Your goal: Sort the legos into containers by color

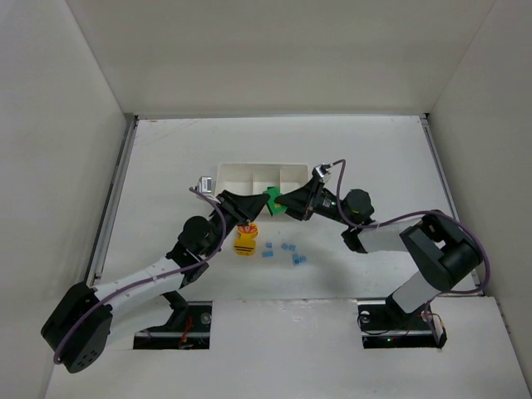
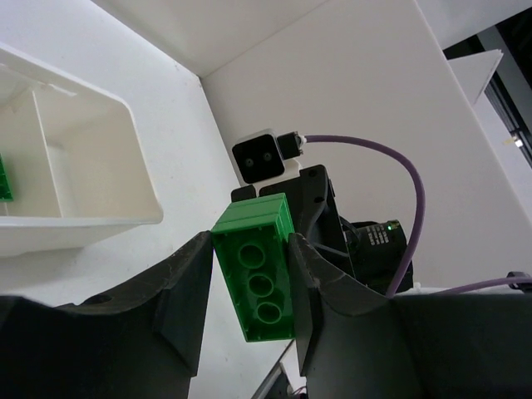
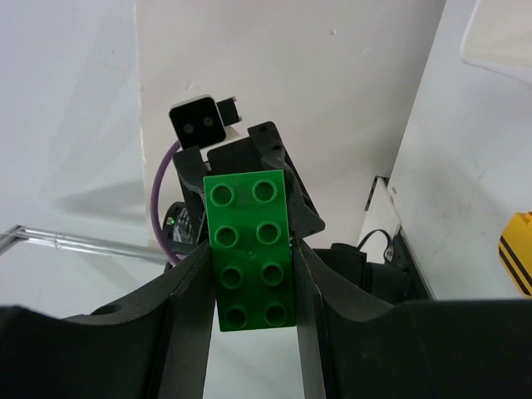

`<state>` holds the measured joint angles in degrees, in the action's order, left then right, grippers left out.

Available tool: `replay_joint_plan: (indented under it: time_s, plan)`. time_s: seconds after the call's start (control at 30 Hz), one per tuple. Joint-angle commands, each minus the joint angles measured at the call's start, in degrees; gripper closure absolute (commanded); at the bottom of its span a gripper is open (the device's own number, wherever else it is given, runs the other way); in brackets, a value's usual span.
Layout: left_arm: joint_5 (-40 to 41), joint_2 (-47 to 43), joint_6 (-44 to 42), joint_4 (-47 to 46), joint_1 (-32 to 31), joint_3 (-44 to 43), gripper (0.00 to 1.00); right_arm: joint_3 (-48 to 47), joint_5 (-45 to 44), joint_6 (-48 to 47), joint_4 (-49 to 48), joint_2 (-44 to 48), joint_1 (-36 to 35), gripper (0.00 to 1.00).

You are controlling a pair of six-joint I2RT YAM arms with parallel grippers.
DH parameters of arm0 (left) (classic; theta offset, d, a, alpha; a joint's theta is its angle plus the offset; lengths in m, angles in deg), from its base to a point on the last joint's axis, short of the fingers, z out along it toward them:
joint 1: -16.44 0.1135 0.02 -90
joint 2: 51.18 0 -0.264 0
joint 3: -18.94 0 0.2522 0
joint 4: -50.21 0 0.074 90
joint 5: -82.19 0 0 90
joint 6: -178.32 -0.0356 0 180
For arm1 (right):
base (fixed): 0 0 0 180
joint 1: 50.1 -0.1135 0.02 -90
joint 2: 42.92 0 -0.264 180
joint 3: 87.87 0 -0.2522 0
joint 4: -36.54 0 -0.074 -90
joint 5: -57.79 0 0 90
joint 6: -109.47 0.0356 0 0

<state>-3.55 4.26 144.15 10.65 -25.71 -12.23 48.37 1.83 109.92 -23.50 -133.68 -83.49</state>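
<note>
Both the left pincer (image 2: 249, 278) and right pincer (image 3: 253, 278) clench what seems one green lego (image 1: 271, 202), near the tray (image 1: 223, 179).

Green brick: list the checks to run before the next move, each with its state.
1. Left gripper shut on green brick: ok.
2. Right gripper shut on the same brick: ok.
3. Brick above the tray: not ok, just in front of it.
4. One brick or two stuck together: cannot tell.
5. Yellow brick and blue bricks sorted: not ok, both lie outside the tray.
</note>
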Motion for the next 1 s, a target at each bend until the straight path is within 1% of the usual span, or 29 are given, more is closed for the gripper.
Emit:
replay_joint_plan:
  time_s: [0.0, 0.17, 0.57, 0.73, 0.87, 0.97]
  plan:
    - [0.5, -3.0, -3.2, -1.2, 1.2, -2.1, 0.80, 0.1, -4.2, 0.4, -6.1, 0.9, 3.3, 0.73]
    - [-1.1, -3.8, -4.2, 1.4, 1.7, -2.9, 0.82, -0.1, -3.5, 0.3, -6.4, 0.9, 3.7, 0.75]
    - [-5.7, -7.1, -6.4, 8.8, 3.8, -4.4, 0.84, 0.2, -1.8, -0.1, -6.1, 2.1, 7.2, 0.76]
    - [-7.1, -6.1, -7.0, 11.4, 6.0, -6.7, 0.84, -0.1, -1.7, -0.9, -5.6, 1.6, 7.7, 0.76]
    - [-7.7, -4.2, -6.8, 10.0, 6.1, -8.2, 0.84, -0.5, -1.6, -2.7, -3.8, 0.8, 7.3, 0.76]
    - [-7.3, -4.9, -6.2, 10.6, 7.1, -8.3, 0.84, -1.3, -1.6, -6.2, 1.3, 1.0, 7.5, 0.76]
